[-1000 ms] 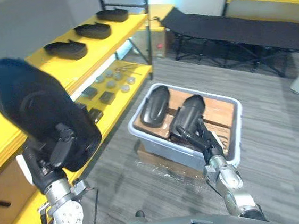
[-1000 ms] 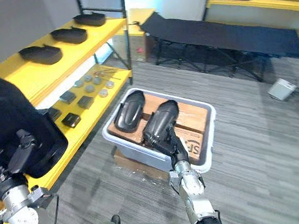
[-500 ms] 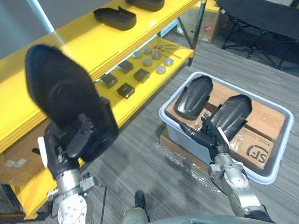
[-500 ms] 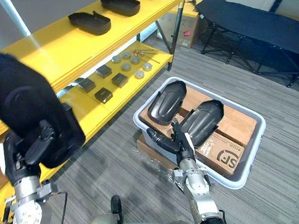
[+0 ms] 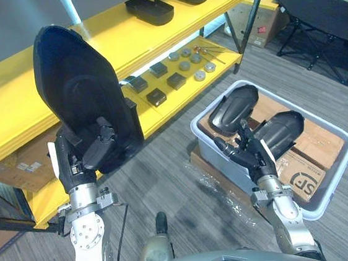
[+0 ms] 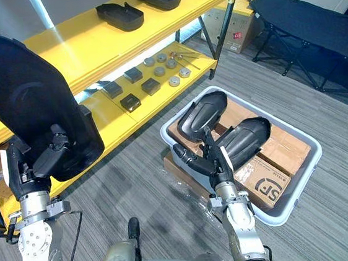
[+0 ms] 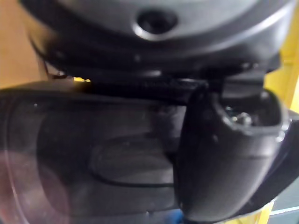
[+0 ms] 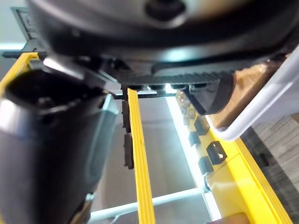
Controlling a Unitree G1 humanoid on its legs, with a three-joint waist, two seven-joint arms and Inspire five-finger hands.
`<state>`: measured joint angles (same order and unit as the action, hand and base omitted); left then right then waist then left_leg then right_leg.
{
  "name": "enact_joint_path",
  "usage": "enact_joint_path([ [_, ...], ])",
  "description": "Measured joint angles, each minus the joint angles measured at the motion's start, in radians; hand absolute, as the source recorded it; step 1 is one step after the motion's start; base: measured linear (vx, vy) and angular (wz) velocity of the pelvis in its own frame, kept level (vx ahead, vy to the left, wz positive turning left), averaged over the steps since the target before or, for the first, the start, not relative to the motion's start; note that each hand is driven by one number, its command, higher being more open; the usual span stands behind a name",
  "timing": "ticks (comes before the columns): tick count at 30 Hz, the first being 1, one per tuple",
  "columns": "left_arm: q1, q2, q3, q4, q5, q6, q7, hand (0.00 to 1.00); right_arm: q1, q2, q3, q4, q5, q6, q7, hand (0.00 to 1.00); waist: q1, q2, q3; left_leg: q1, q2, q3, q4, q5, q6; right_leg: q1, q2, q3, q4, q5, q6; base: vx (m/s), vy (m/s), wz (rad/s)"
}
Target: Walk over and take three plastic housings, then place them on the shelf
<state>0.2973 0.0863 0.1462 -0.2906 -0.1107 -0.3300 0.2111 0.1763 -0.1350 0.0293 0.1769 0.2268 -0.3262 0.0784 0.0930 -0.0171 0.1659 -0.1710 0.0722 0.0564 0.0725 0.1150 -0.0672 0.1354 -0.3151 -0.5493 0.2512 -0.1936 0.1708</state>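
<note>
A large black plastic housing (image 5: 73,91) is held upright at the left of the frame, with the left robot hand (image 5: 86,155) clamped round its lower edge, fingers and thumb curled onto the shell. The yellow shelf (image 5: 27,96) is seen just behind it, and finished housings (image 5: 152,10) are already laid along the top tier at upper centre. Small parts (image 5: 175,80) are lined up on the lower tier. The right robot hand (image 5: 248,154) is held with fingers spread and empty at the near wall of the grey bin (image 5: 217,160) at centre right, where two more housings (image 5: 233,109) are lying on cardboard. The shell is judged to be light and rigid but smooth and bulky, so it is best gripped at a rim or edge, not across the curved back.
</note>
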Motion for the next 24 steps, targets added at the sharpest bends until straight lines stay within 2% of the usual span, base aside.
enact_joint_path([
  [1, 0.008, -0.007, 0.017, -0.001, 0.001, 0.0, -0.003, 0.0, -0.006, 0.01, -0.001, -0.001, 0.02, -0.007, 0.0, 1.0, 0.015, -0.014, 0.007, -0.014, -0.016, 0.0, 0.051, -0.036, 0.007, 0.014, -0.022, -0.007, 0.009, -0.008, -0.002, 0.03, 0.066, 0.17],
  [3, 0.028, -0.013, 0.048, -0.016, 0.003, 0.0, -0.005, 0.0, -0.011, 0.025, -0.012, -0.023, 0.026, -0.012, 0.002, 1.0, 0.022, -0.036, 0.013, -0.036, -0.048, 0.006, 0.131, -0.096, 0.024, 0.044, -0.057, -0.035, 0.009, -0.018, -0.023, 0.09, 0.115, 0.34],
  [4, 0.033, -0.015, 0.069, -0.035, 0.004, -0.002, -0.009, 0.0, -0.014, 0.021, -0.023, -0.037, 0.026, -0.02, 0.008, 1.0, 0.023, -0.044, 0.019, -0.051, -0.057, 0.03, 0.187, -0.139, 0.039, 0.056, -0.079, -0.043, 0.056, -0.012, -0.051, 0.13, 0.133, 0.5],
  [5, 0.03, -0.017, 0.078, -0.037, 0.004, -0.007, -0.009, 0.0, -0.019, 0.012, -0.027, -0.037, 0.026, -0.023, 0.01, 1.0, 0.022, -0.04, 0.02, -0.058, -0.065, 0.02, 0.214, -0.157, 0.042, 0.037, -0.102, -0.038, 0.125, 0.005, -0.081, 0.17, 0.237, 0.57],
  [6, 0.028, -0.016, 0.097, -0.037, 0.004, -0.018, -0.009, 0.0, -0.023, 0.001, -0.031, -0.037, 0.026, -0.024, 0.01, 1.0, 0.019, -0.033, 0.016, -0.053, -0.076, 0.002, 0.23, -0.177, 0.059, -0.029, -0.14, 0.012, 0.284, 0.069, -0.174, 0.14, 0.227, 0.53],
  [7, 0.028, -0.008, 0.111, -0.043, 0.004, -0.021, -0.006, 0.0, -0.026, -0.001, -0.034, -0.037, 0.026, -0.026, 0.01, 1.0, 0.016, -0.031, 0.014, -0.038, -0.084, -0.011, 0.224, -0.185, 0.072, -0.076, -0.151, 0.068, 0.367, 0.153, -0.217, 0.22, 0.302, 0.55],
  [8, 0.026, 0.011, 0.129, -0.062, 0.004, -0.021, 0.005, 0.0, -0.031, 0.003, -0.04, -0.036, 0.025, -0.032, 0.009, 1.0, 0.012, -0.035, 0.014, -0.015, -0.092, -0.031, 0.203, -0.192, 0.086, -0.137, -0.149, 0.159, 0.466, 0.243, -0.177, 0.2, 0.194, 0.45],
  [9, 0.022, 0.024, 0.141, -0.068, 0.004, -0.023, 0.012, 0.0, -0.034, 0.008, -0.043, -0.036, 0.025, -0.038, 0.01, 1.0, 0.01, -0.031, 0.017, -0.008, -0.092, -0.055, 0.193, -0.194, 0.095, -0.171, -0.139, 0.189, 0.521, 0.214, -0.144, 0.28, 0.159, 0.52],
  [10, 0.005, 0.035, 0.157, -0.065, 0.003, -0.023, 0.028, 0.0, -0.041, 0.013, -0.057, -0.037, 0.023, -0.044, 0.022, 1.0, 0.003, -0.034, 0.018, 0.025, -0.099, -0.081, 0.17, -0.187, 0.121, -0.214, -0.103, 0.216, 0.592, 0.104, -0.136, 0.29, 0.125, 0.51],
  [11, 0.001, 0.034, 0.176, -0.065, 0.002, -0.023, 0.041, 0.0, -0.045, 0.012, -0.07, -0.038, 0.019, -0.044, 0.028, 1.0, 0.001, -0.028, 0.021, 0.077, -0.1, -0.099, 0.142, -0.188, 0.128, -0.233, -0.052, 0.215, 0.595, 0.044, -0.128, 0.3, 0.11, 0.46],
  [12, -0.001, 0.035, 0.182, -0.063, 0.001, -0.023, 0.045, 0.0, -0.045, 0.012, -0.081, -0.039, 0.018, -0.044, 0.032, 1.0, -0.001, -0.022, 0.023, 0.1, -0.1, -0.107, 0.13, -0.186, 0.125, -0.242, -0.023, 0.214, 0.576, 0.024, -0.13, 0.33, 0.163, 0.48],
  [13, -0.015, 0.039, 0.186, -0.06, -0.002, -0.023, 0.049, 0.0, -0.043, 0.011, -0.109, -0.052, 0.017, -0.044, 0.038, 1.0, -0.011, -0.015, 0.021, 0.131, -0.103, -0.132, 0.111, -0.19, 0.129, -0.267, 0.041, 0.231, 0.493, -0.002, -0.133, 0.26, 0.103, 0.59],
  [15, -0.059, 0.049, 0.185, -0.04, -0.006, -0.023, 0.051, 0.0, -0.042, 0.003, -0.167, -0.096, 0.018, -0.044, 0.049, 1.0, -0.03, -0.012, 0.019, 0.153, -0.121, -0.177, 0.092, -0.195, 0.135, -0.328, 0.128, 0.305, 0.318, -0.004, -0.119, 0.24, 0.043, 0.87],
  [17, -0.099, 0.051, 0.166, 0.008, -0.008, -0.017, 0.052, 0.0, -0.04, -0.05, -0.224, -0.133, 0.02, -0.043, 0.077, 1.0, -0.055, -0.02, 0.012, 0.194, -0.156, -0.234, 0.083, -0.205, 0.123, -0.372, 0.177, 0.393, 0.128, 0.034, -0.073, 0.29, -0.044, 0.95],
  [18, -0.099, 0.051, 0.161, 0.017, -0.008, -0.015, 0.053, 0.0, -0.037, -0.065, -0.233, -0.139, 0.02, -0.044, 0.085, 1.0, -0.064, -0.02, 0.011, 0.204, -0.166, -0.252, 0.084, -0.212, 0.115, -0.373, 0.181, 0.405, 0.094, 0.05, -0.076, 0.35, -0.108, 0.96],
  [19, -0.093, 0.051, 0.141, 0.024, -0.006, -0.014, 0.058, 0.0, -0.032, -0.084, -0.252, -0.152, 0.019, -0.045, 0.103, 1.0, -0.079, -0.033, -0.002, 0.217, -0.188, -0.284, 0.09, -0.229, 0.115, -0.37, 0.18, 0.429, 0.049, 0.093, -0.094, 0.31, -0.145, 0.9],
  [20, -0.088, 0.051, 0.124, 0.024, -0.005, -0.014, 0.056, 0.0, -0.032, -0.105, -0.257, -0.152, 0.018, -0.048, 0.111, 1.0, -0.08, -0.052, -0.022, 0.215, -0.213, -0.3, 0.112, -0.262, 0.112, -0.361, 0.177, 0.436, 0.007, 0.151, -0.127, 0.33, -0.165, 0.76],
  [21, -0.087, 0.052, 0.121, 0.024, -0.005, -0.015, 0.053, 0.0, -0.033, -0.112, -0.257, -0.152, 0.015, -0.048, 0.113, 1.0, -0.074, -0.065, -0.031, 0.212, -0.226, -0.302, 0.127, -0.285, 0.112, -0.345, 0.174, 0.436, -0.014, 0.18, -0.136, 0.32, -0.188, 0.38],
  [22, -0.08, 0.034, 0.112, 0.03, -0.006, -0.014, 0.048, 0.0, -0.041, -0.136, -0.256, -0.15, 0.012, -0.048, 0.12, 1.0, -0.064, -0.039, -0.031, 0.21, -0.208, -0.297, 0.179, -0.348, 0.106, -0.317, 0.189, 0.425, -0.032, 0.249, -0.129, 0.3, -0.158, 0.34],
  [23, -0.052, 0.032, 0.107, 0.03, -0.006, -0.016, 0.043, 0.0, -0.042, -0.147, -0.255, -0.151, 0.012, -0.049, 0.13, 1.0, -0.068, -0.003, -0.051, 0.189, -0.141, -0.23, 0.216, -0.388, 0.092, -0.295, 0.216, 0.39, -0.06, 0.242, -0.139, 0.29, -0.152, 0.37],
  [24, -0.046, 0.033, 0.106, 0.03, -0.007, -0.016, 0.032, 0.0, -0.044, -0.151, -0.256, -0.151, 0.012, -0.048, 0.13, 1.0, -0.069, 0.007, -0.057, 0.184, -0.118, -0.208, 0.222, -0.391, 0.086, -0.288, 0.226, 0.381, -0.066, 0.239, -0.145, 0.29, -0.119, 0.3],
])
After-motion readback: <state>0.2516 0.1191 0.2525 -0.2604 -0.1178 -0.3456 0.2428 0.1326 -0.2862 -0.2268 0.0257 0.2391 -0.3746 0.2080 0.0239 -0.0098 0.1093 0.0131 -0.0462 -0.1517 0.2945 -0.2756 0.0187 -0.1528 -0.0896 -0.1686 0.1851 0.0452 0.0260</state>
